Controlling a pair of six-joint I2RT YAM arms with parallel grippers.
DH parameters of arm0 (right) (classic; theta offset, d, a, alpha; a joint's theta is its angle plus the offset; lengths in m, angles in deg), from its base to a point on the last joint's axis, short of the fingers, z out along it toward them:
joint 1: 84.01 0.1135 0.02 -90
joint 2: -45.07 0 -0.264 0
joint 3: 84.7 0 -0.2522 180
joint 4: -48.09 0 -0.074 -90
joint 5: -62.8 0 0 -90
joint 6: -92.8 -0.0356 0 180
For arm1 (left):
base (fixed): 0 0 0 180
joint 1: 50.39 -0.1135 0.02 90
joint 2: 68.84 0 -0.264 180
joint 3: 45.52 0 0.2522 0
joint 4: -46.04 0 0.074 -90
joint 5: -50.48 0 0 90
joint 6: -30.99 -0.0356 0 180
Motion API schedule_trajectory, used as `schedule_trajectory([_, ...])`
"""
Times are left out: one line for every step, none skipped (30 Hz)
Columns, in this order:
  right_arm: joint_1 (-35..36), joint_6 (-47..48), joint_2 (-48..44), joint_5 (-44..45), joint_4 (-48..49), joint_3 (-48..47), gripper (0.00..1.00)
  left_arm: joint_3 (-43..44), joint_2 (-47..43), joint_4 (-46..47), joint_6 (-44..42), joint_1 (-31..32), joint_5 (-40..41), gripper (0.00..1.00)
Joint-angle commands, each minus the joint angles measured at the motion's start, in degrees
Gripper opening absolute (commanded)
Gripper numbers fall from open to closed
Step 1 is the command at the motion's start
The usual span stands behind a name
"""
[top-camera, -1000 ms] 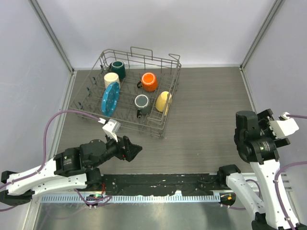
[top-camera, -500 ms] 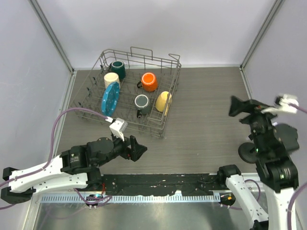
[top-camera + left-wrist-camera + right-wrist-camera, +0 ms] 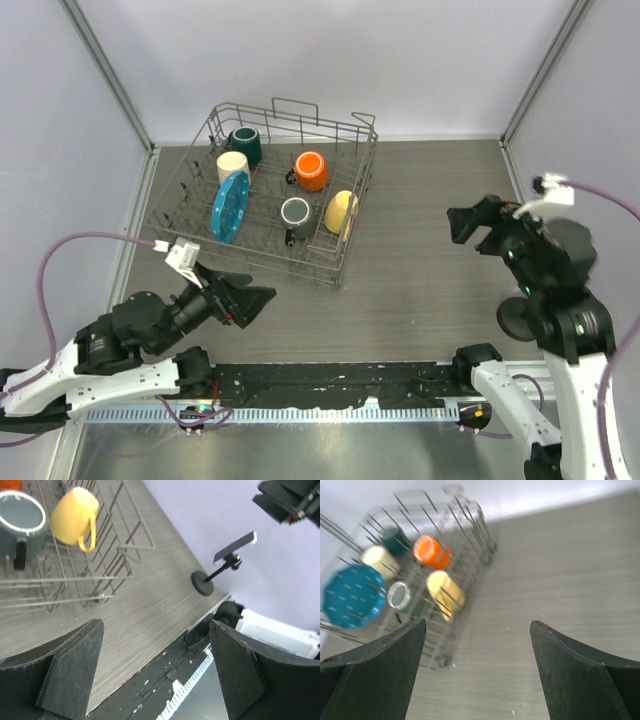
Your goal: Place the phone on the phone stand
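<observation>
The phone stand's round black base (image 3: 202, 582) sits on the table at the right, near the front edge, with its thin arm angled up. The phone (image 3: 236, 546), a pale flat slab, rests tilted on top of that arm. In the top view only the stand's base (image 3: 518, 316) shows, partly behind my right arm, and the phone is hidden. My right gripper (image 3: 476, 224) is open and empty, raised above the table to the far left of the stand; it also shows in the left wrist view (image 3: 290, 500). My left gripper (image 3: 255, 300) is open and empty, raised at the front left.
A wire dish rack (image 3: 325, 125) stands at the back left with several mugs and a blue plate (image 3: 229, 205). Its near corner with a yellow mug (image 3: 72, 512) lies close ahead of my left gripper. A black strip (image 3: 340, 378) runs along the table's front edge.
My right arm has swung up and toward the far left, away from the stand, uncovering its base. My left gripper has drawn back to the left.
</observation>
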Motion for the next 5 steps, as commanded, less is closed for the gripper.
schedule_trajectory([-0.03,-2.91,-7.61,-1.99,7.27,-2.68,0.91,5.15,1.22,3.53,-4.18,-0.09,2.46,0.9])
schedule_trajectory([-0.03,-3.09,-9.01,-1.73,7.62,-3.55,0.91,6.02,2.35,3.88,-4.97,-0.09,2.46,0.9])
schedule_trajectory([-0.03,-2.83,-9.37,-1.64,7.62,-5.74,0.91,8.03,3.32,4.23,-5.85,-0.09,2.11,0.9])
schedule_trajectory([-0.03,-2.92,-9.9,-1.64,7.8,-6.72,0.91,9.27,4.03,4.58,-8.12,-0.09,1.5,0.9])
schedule_trajectory([-0.11,-2.83,-11.21,-1.2,8.67,-7.68,0.91,10.76,6.04,5.28,-9.27,-0.09,1.23,0.9])
